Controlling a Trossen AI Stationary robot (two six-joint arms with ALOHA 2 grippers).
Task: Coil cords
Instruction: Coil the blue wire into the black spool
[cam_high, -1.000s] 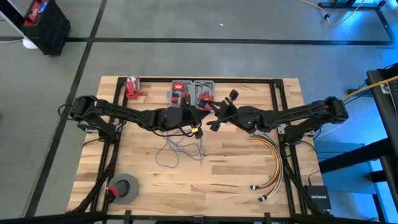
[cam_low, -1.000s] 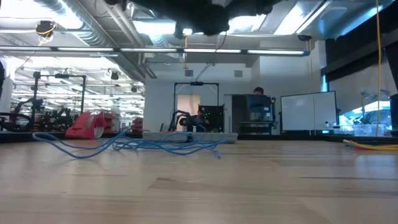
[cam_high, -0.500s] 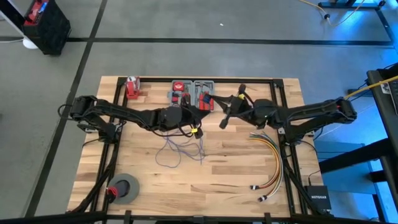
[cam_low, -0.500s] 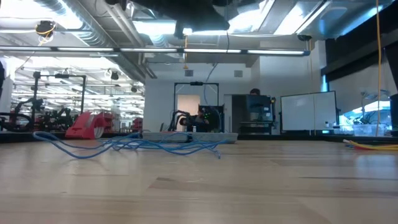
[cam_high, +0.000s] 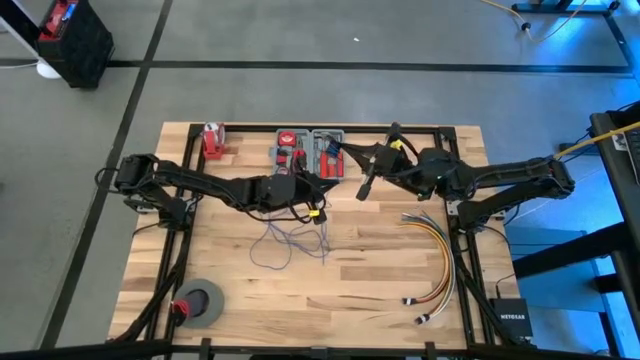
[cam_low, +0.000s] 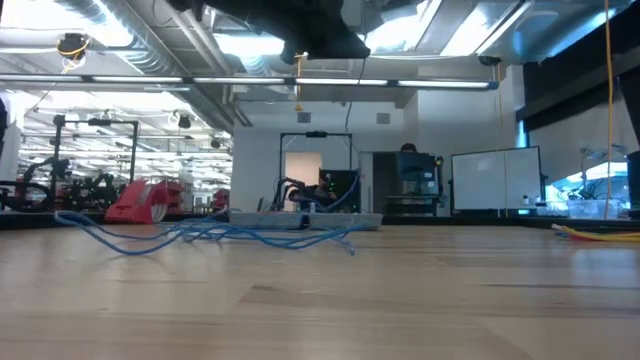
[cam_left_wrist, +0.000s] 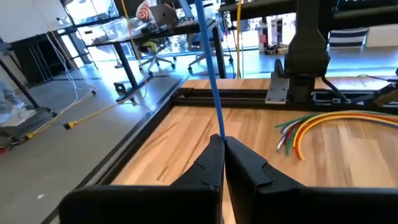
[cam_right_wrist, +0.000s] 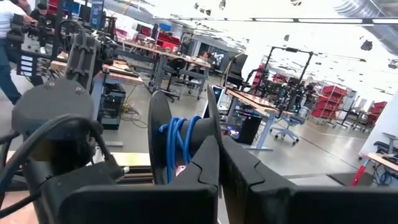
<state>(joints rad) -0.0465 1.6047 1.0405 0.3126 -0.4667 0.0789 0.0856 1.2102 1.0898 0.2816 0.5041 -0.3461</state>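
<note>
The thin blue-purple cords lie in loose loops on the wooden table (cam_high: 290, 238), and show as a blue tangle in the low view (cam_low: 220, 235). My left gripper (cam_high: 322, 182) hangs above them near the table's middle, shut on one strand (cam_left_wrist: 214, 93). My right gripper (cam_high: 366, 183) is raised to its right, toward the far edge. Its fingers (cam_right_wrist: 217, 155) are shut, and several turns of blue cord (cam_right_wrist: 177, 140) are wound around a dark part right behind them. My left gripper pinches a single blue strand (cam_left_wrist: 219, 135) between its two fingertips. The strand runs straight and taut away from the tips, clear of the table. My right gripper carries several turns of blue cord (cam_right_wrist: 180, 134) wound close behind its shut fingertips. The fingers hide where they clamp it.
A bundle of yellow, orange and red cables (cam_high: 440, 255) lies at the right. A grey roll of tape (cam_high: 200, 300) sits near left. A red tape dispenser (cam_high: 212, 142) and a grey tray (cam_high: 310, 150) of small parts stand along the far edge.
My right gripper has gone toward the table's right and far edge, away from my left gripper, and has turned about its wrist. The loose loops on the table have stayed where they were.
</note>
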